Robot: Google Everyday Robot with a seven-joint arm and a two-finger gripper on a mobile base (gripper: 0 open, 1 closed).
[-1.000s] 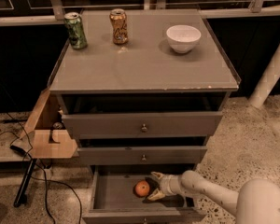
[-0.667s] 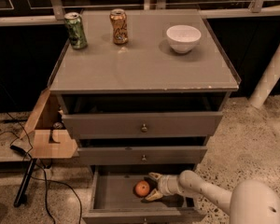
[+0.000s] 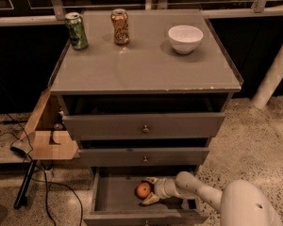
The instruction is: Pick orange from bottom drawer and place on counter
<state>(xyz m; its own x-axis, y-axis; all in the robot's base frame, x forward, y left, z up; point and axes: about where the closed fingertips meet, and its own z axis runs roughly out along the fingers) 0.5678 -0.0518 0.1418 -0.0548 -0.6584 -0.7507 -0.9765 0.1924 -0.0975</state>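
The orange [image 3: 142,190] lies inside the open bottom drawer [image 3: 114,197], near its middle. My gripper [image 3: 149,191] reaches into the drawer from the right. It is open, with one finger [image 3: 151,180] behind the orange's right side and the other finger in front of it. The fingers stand a little wider than the fruit. The counter [image 3: 146,67] is the grey top of the cabinet above.
On the counter stand a green can [image 3: 76,30], an orange-brown can [image 3: 119,26] and a white bowl [image 3: 185,38]. The two upper drawers [image 3: 144,125] are slightly pulled out. A wooden box [image 3: 47,133] and cables lie at the left of the cabinet.
My gripper has moved left toward the orange, so its fingers now straddle the fruit's right side. The orange has not moved.
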